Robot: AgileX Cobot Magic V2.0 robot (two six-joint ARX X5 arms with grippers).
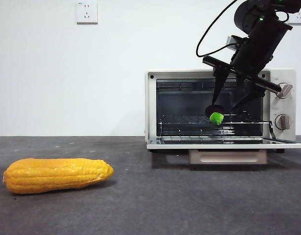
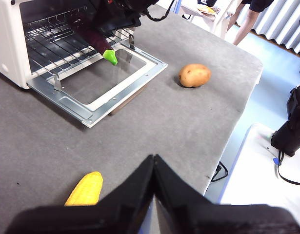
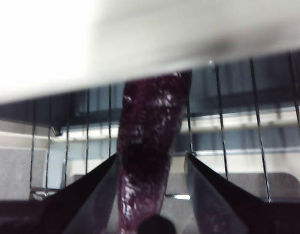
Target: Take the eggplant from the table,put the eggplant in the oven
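1 eggplant (image 1: 216, 116), between right gripper (image 1: 229, 104) jaws, inside open oven (image 1: 151, 107) above wire rack (image 1: 189, 122). Left gripper (image 2: 153, 168) jaws together, over table (image 1: 165, 196). 1 corn (image 1: 56, 175), 1 potato (image 2: 194, 75).

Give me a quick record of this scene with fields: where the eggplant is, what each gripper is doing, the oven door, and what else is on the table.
eggplant: between the right gripper's jaws, at the oven's mouth above the wire rack, green cap toward the camera
right gripper: jaws either side of the eggplant
left gripper: shut, waiting away from the oven
oven: door folded down, open
table: also carries a corn cob and a potato
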